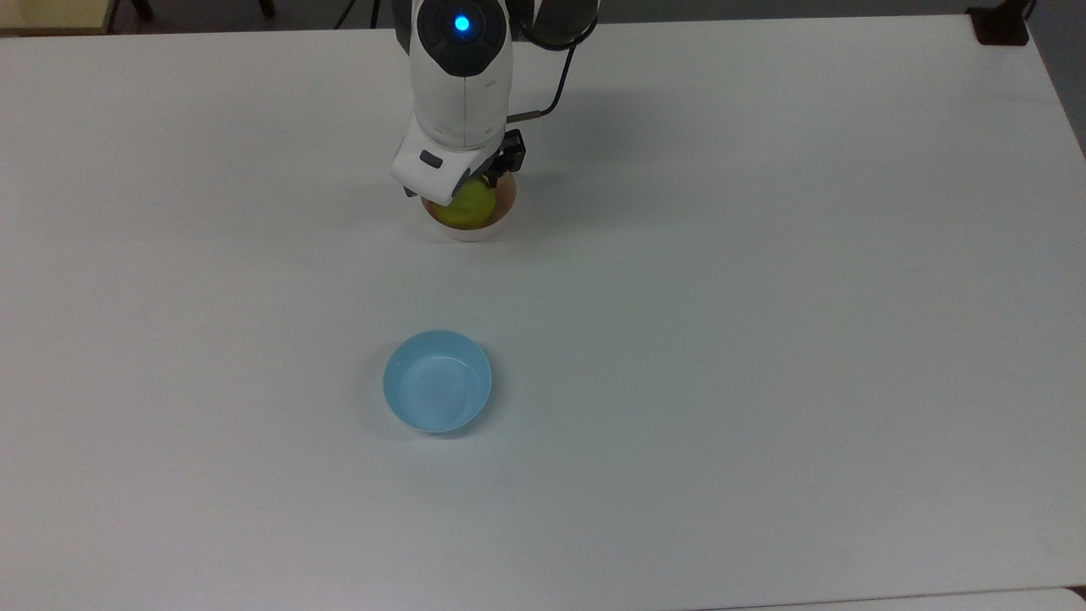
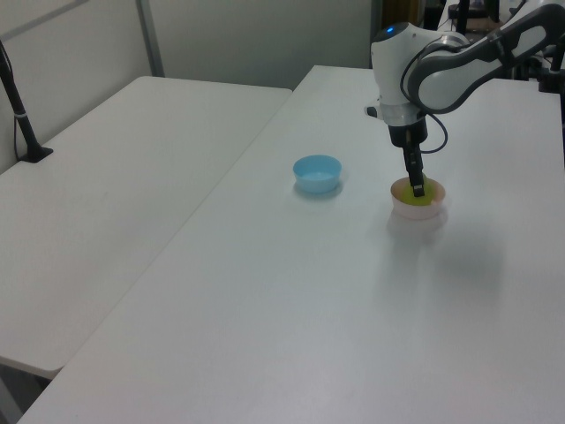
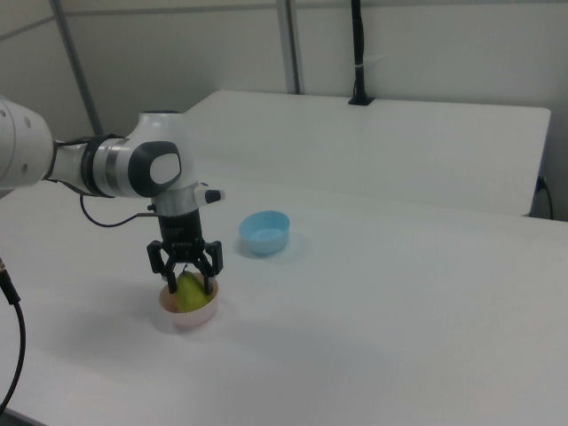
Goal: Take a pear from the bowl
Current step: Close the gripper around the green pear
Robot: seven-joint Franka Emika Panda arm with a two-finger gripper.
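A yellow-green pear (image 3: 189,292) sits in the pale pink bowl (image 3: 188,318) on the white table. My gripper (image 3: 189,283) has come down over the bowl and is open, one finger on each side of the pear. In the top view the white hand covers the far part of the pear (image 1: 472,209) and of the bowl (image 1: 468,232). The left view shows a dark finger (image 2: 416,184) reaching down into the bowl (image 2: 417,209) at the pear (image 2: 410,193).
A light blue bowl (image 1: 437,381) stands on the table (image 1: 764,339) nearer the top view's bottom, apart from the pink bowl; it also appears in the left view (image 2: 317,173) and right view (image 3: 264,232). A second white table (image 2: 115,177) adjoins.
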